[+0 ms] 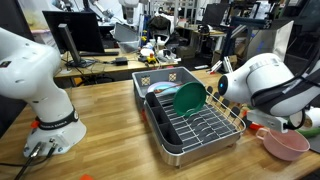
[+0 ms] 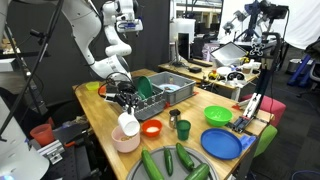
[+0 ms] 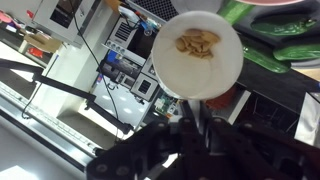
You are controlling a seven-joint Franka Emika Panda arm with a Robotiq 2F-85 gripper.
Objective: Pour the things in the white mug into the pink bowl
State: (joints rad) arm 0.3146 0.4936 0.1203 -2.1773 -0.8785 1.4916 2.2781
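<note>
The white mug (image 2: 129, 123) hangs tilted in my gripper (image 2: 124, 106), just above the pink bowl (image 2: 126, 139) at the table's near edge. In the wrist view the mug (image 3: 195, 55) fills the top centre, its opening towards the camera, with several tan pieces (image 3: 197, 42) lying inside. My dark fingers (image 3: 196, 125) are shut on the mug's top edge. The pink bowl also shows in an exterior view (image 1: 285, 144), below my arm (image 1: 262, 85). The mug shows there too.
A small red bowl (image 2: 152, 128) sits right beside the pink bowl. Two dark cups (image 2: 179, 123), a green bowl (image 2: 218, 116), a blue plate (image 2: 222, 143) and cucumbers (image 2: 170, 162) lie nearby. A dish rack (image 2: 168, 93) holding a green plate (image 2: 143, 87) stands behind.
</note>
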